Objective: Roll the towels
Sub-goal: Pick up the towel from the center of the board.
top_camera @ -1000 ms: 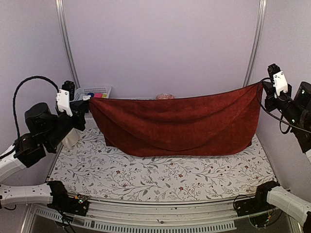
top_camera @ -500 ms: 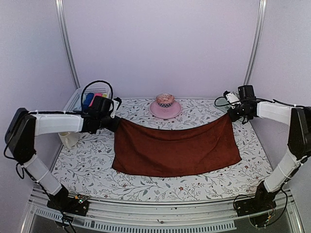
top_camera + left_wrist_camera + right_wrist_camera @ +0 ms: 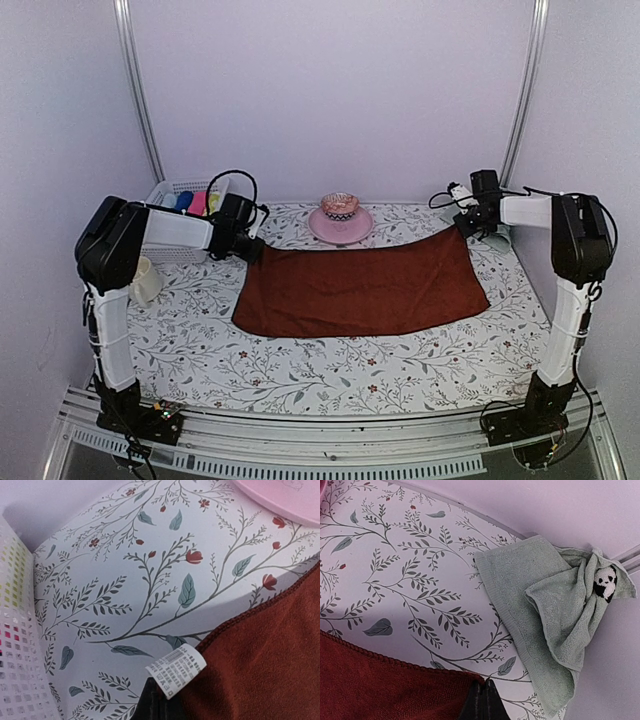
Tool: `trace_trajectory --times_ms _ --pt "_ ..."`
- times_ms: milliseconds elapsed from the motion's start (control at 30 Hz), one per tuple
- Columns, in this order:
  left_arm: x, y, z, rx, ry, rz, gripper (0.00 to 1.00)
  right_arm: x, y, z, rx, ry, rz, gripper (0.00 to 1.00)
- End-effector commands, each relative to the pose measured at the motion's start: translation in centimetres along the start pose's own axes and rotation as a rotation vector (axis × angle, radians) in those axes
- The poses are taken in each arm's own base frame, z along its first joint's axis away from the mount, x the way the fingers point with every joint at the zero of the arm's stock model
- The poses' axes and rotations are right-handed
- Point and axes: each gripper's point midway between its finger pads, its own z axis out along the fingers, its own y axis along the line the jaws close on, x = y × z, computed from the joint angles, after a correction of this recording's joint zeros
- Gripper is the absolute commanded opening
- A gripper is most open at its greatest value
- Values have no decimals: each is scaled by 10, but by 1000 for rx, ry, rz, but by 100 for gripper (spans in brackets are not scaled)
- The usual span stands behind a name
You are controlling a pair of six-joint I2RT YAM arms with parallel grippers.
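L gripper (image 3: 250,248) + R gripper (image 3: 462,222) pinch red towel (image 3: 365,290) corners, 10 & 2 o'clk | risk: uneven let-go creases edge, roll skews

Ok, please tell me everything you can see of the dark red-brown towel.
The dark red-brown towel is a plain, soft-looking cloth with a stitched hem and a white printed label at its far left corner. It lies spread nearly flat on the floral table cover, unrolled, in front of the pink plate. The left end effector and right end effector each pinch one far corner, shut.
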Motion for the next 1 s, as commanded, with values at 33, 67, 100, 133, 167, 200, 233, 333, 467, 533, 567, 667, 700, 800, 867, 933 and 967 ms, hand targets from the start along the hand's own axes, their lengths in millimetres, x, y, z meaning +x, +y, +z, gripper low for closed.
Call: trace_trajectory --times_ms 33,67,100,133,167,200,233,333,467,533,567,667,700,800,867,933,967 --pt "-16 8 -24 20 -98 14 0 -7 -16 -18 -4 -53 23 2" --pt "-12 5 -24 29 -92 22 0 -5 -17 -22 -14 -59 21 2" --pt "-8 3 -23 37 -85 33 0 -3 -19 -26 -20 -62 17 2" --pt "-5 3 -23 39 -75 41 0 0 -23 -29 -20 -63 15 2" --pt "-2 5 -23 29 -61 47 0 2 -27 -32 -14 -63 8 2" --pt "-1 7 -23 22 -52 54 0 4 -32 -34 -3 -61 5 2" --pt "-1 10 -23 14 -38 60 0 5 -38 -36 5 -62 10 2" --pt "0 13 -21 0 -5 81 0 7 -52 -47 11 -81 33 2" --pt "-1 11 -26 21 -3 112 0 4 -60 -68 6 -123 32 2" --pt "-17 10 -46 55 -59 128 0 2 -58 -79 -5 -143 15 2" --pt "-19 8 -52 71 -74 133 0 2 -56 -84 -14 -151 5 2" --pt "-18 -5 -66 127 -104 136 0 9 -47 -97 -42 -163 -26 2" --pt "-15 -12 -70 152 -109 139 0 13 -43 -99 -48 -161 -35 2" --pt "-3 -36 -78 199 -113 167 2 28 -32 -103 -73 -148 -74 2" --pt "10 -54 -78 221 -91 196 3 40 -25 -104 -88 -133 -97 2" --pt "24 -70 -78 220 -60 226 3 50 -19 -103 -101 -117 -116 2" --pt "31 -76 -77 215 -43 241 3 54 -17 -103 -104 -110 -126 2"
